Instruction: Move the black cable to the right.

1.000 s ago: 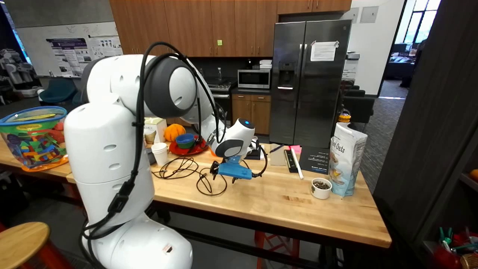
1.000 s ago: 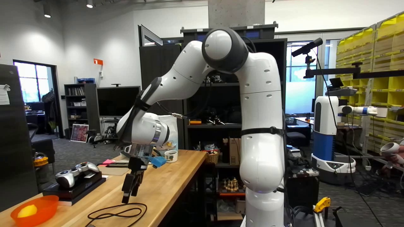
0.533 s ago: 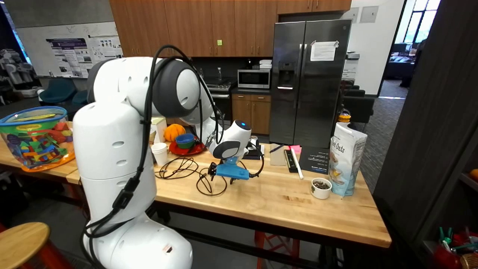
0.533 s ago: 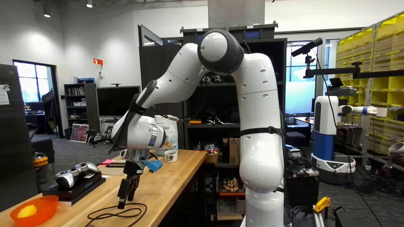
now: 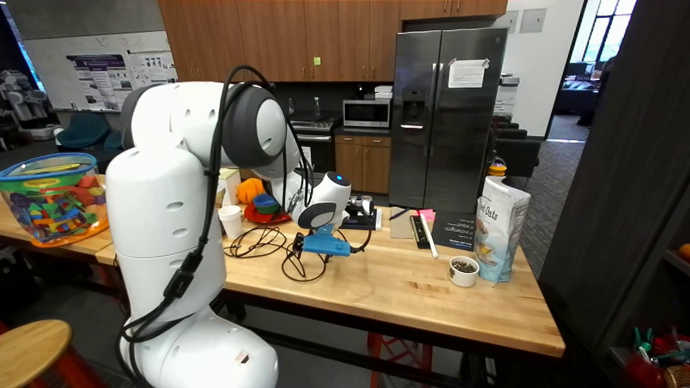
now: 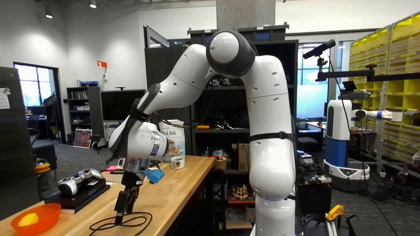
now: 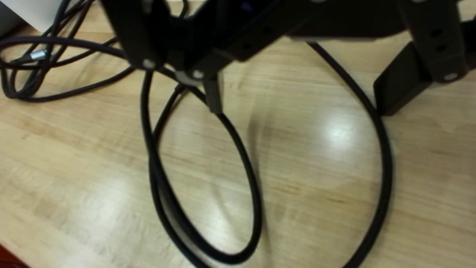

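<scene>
Gripper [image 7: 300, 109]: you have it released, fingers spread wide, low over the wooden tabletop [image 7: 316, 208]!
Black cable [image 7: 386, 163]: loosely looped right beneath you, strands by both fingertips; touching or not, you can't tell.
Paper cups [image 5: 230, 222]: next to the cable's tangle.
Game controller [image 6: 79, 179]: up on a black box [image 6: 80, 198].
Refrigerator [image 5: 447, 118]: far back, dark, tall.

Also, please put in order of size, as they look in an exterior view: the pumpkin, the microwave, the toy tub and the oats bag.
Largest to smallest:
1. toy tub
2. oats bag
3. microwave
4. pumpkin
The microwave stands farthest back, so its real size may rank differently.
</scene>
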`<action>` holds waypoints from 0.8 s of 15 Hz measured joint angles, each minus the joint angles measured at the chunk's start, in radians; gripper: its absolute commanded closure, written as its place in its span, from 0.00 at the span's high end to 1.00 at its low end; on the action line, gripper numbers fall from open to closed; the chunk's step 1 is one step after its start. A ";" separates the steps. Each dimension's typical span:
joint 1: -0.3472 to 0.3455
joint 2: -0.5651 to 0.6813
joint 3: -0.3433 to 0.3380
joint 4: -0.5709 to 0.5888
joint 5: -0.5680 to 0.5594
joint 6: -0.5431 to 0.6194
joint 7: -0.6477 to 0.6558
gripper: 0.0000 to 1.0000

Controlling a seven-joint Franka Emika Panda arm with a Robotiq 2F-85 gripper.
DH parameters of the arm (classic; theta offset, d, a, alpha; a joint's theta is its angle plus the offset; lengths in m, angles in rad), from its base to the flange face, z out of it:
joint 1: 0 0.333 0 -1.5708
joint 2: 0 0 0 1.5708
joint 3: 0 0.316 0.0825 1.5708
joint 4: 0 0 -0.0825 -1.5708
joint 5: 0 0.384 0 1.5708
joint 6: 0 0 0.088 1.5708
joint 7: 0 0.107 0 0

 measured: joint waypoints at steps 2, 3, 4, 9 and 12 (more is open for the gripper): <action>0.000 -0.001 0.005 -0.005 0.012 0.016 0.013 1.00; 0.000 -0.001 0.006 -0.007 0.017 0.022 0.024 1.00; 0.000 -0.001 0.007 -0.008 0.021 0.026 0.036 1.00; -0.003 -0.005 0.007 -0.012 0.077 0.030 0.032 1.00; -0.011 -0.006 0.003 -0.008 0.121 -0.005 0.001 1.00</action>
